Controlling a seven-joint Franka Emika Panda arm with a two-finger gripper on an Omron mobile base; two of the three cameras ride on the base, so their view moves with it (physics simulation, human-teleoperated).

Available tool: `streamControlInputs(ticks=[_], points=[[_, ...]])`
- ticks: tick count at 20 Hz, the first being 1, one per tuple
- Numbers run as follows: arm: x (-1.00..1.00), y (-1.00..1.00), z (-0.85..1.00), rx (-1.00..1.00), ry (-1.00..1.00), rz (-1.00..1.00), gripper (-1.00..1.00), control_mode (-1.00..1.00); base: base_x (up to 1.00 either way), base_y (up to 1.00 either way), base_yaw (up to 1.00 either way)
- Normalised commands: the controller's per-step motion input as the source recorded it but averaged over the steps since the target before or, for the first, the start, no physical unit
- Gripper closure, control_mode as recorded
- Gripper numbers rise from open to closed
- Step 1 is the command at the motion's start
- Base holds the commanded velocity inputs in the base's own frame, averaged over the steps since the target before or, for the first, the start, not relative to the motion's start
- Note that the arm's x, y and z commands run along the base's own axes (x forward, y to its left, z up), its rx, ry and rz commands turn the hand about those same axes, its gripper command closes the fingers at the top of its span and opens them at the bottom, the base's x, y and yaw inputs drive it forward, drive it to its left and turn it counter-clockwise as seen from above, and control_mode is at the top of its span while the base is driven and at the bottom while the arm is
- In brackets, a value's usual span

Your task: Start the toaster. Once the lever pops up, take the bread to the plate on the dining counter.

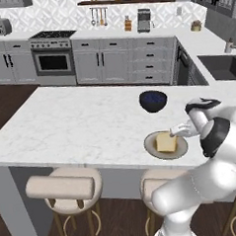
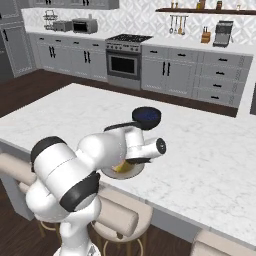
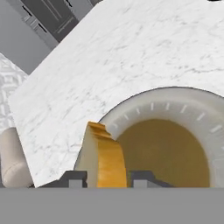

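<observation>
Squarish golden bread (image 3: 105, 159) on round plate (image 3: 175, 105).

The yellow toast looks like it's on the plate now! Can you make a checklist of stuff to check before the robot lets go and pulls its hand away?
1. Small golden-yellow slice of toast is over the round tan plate with the pale rim: ok.
2. Plate sits on the long white marble dining counter: ok.
3. Toast lies flat on the plate: cannot tell; in the hand view it stands on edge between the fingertips.
4. Two-finger gripper fully released: cannot tell; the tips stand close on either side of the slice.
5. Dark blue bowl is apart from the plate: ok.
6. Plate well in from the counter edge: not ok; it sits near the stool side.
</observation>
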Motion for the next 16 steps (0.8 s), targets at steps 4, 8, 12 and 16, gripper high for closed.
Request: streamControlInputs(ticks=[4, 8, 12, 16], points=[[0.05, -0.23, -0.24, 0.0, 0.0, 0.0, -1.0, -1.0, 0.0, 0.0, 0.0], [0.01, -0.46, 0.0, 0.0, 0.0, -0.02, -1.0, -1.0, 0.0, 0.0, 0.0], [0.11, -0.39, 0.0, -0.05, 0.0, -0.07, -1.0, -1.0, 0.0, 0.0, 0.0], [0.12, -0.25, 0.08, -0.1, 0.0, -0.09, -1.0, -1.0, 0.0, 0.0, 0.0]])
